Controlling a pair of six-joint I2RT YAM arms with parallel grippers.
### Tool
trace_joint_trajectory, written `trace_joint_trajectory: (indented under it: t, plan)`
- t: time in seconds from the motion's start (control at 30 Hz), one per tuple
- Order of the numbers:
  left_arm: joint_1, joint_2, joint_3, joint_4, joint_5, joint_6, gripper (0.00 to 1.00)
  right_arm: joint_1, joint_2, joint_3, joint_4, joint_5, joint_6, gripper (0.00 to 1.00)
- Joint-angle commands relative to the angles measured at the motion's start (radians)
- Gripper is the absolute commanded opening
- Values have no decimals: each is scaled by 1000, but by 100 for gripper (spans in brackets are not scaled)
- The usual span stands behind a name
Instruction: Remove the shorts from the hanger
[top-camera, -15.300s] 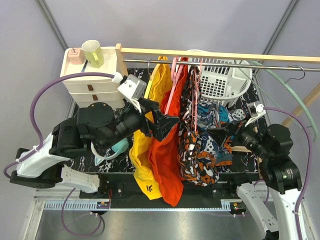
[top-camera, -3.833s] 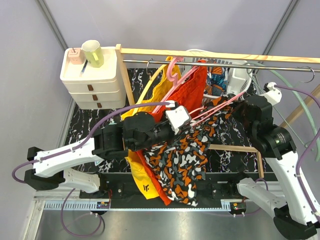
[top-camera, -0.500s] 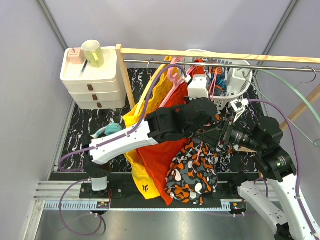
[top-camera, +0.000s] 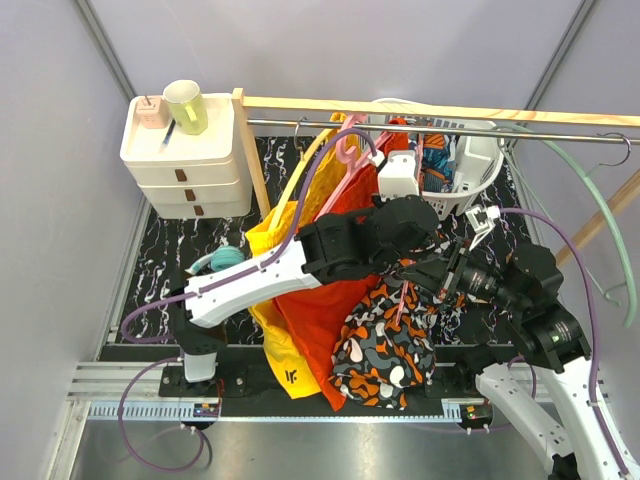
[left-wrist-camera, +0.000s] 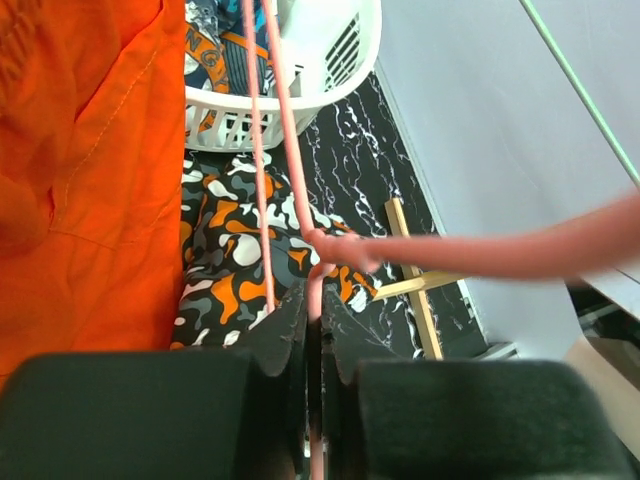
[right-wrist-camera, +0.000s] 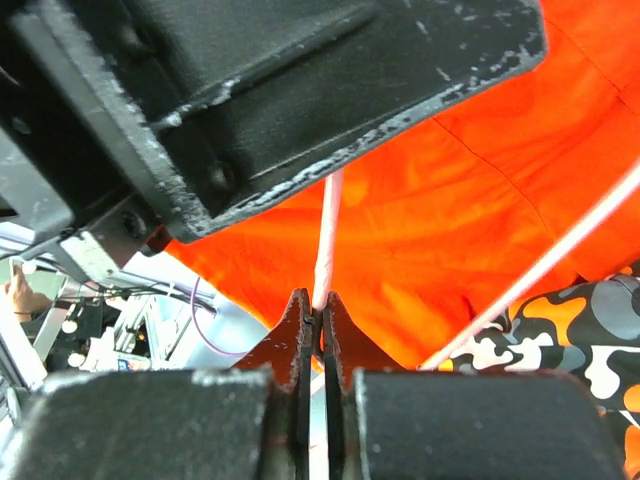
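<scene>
The dark grey shorts with orange and white blotches lie bunched on the table below a pink hanger in front of the rail. My left gripper reaches across from the left, and its jaws are pressed close on the hanger's thin bar, with the grey shorts below. My right gripper meets it from the right, shut on another stretch of the pink bar. Blue and orange patterned shorts lie in the white basket.
Plain orange-red shorts and yellow shorts hang left of the grey pair. The white basket stands back right under the wooden rail. White drawers with a green mug stand back left. A green hanger hangs far right.
My right gripper has closed from open onto the pink hanger bar and edged left. The left arm has moved down and across, now at the hanger.
</scene>
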Motion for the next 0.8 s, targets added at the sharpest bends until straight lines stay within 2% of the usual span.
trace_joint_trajectory:
  t: [0.0,0.03,0.07,0.17,0.2,0.33,0.37,0.4,0.77]
  plan:
    - [9,-67,-45,62,34,36,30,2,-15,15,-35,45,36,0]
    - [11,-84,-69,89,43,46,38,2,-24,-5,-21,41,50,0]
    - [12,-107,-105,112,69,58,53,3,-30,-14,-12,37,74,0]
    - [11,-239,-256,226,161,119,68,2,-69,-46,5,44,95,0]
    - [11,-267,-329,285,187,157,70,2,-87,-51,7,55,93,0]
    - [12,-372,-428,352,330,201,74,2,-127,-69,20,41,73,0]
    - [12,-400,-443,362,356,211,81,2,-132,-69,22,37,56,0]
    - [11,-414,-455,382,381,231,82,2,-142,-68,20,34,49,0]
    - [-1,-584,-553,490,632,331,85,2,-139,73,27,40,-106,0]
